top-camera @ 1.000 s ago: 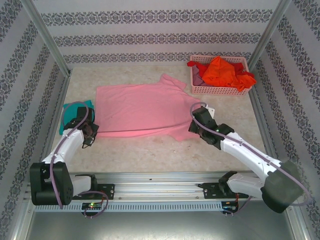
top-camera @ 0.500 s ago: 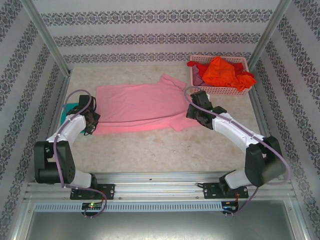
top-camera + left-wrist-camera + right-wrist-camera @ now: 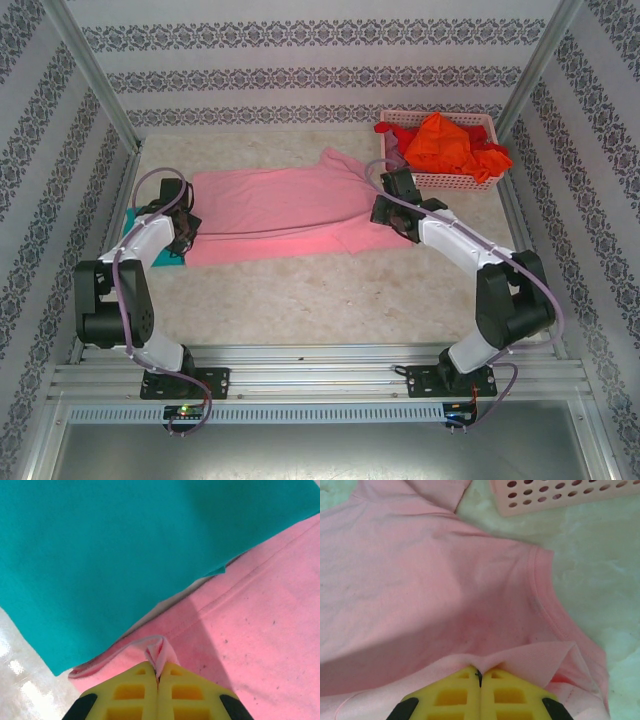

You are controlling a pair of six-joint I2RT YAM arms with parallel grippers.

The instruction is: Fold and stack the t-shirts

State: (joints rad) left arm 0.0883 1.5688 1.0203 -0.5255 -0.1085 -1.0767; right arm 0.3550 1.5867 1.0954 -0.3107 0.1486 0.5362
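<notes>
The pink t-shirt [image 3: 280,205] lies mid-table, its long axis running nine to three. The left gripper [image 3: 185,237] and right gripper [image 3: 385,212] are each clamped on its near edge (one per end), and the far edge lies toward twelve.

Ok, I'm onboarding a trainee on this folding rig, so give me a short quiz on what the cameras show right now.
1. True or false: the left gripper and the right gripper are both shut on the pink t-shirt.
2. Where does the teal t-shirt lie? A in the basket; B at the table's left edge, beside the left gripper; C under the right arm.
3. Name the colour of the topmost t-shirt in the basket.
Key: 1 true; 2 B; 3 orange.
</notes>
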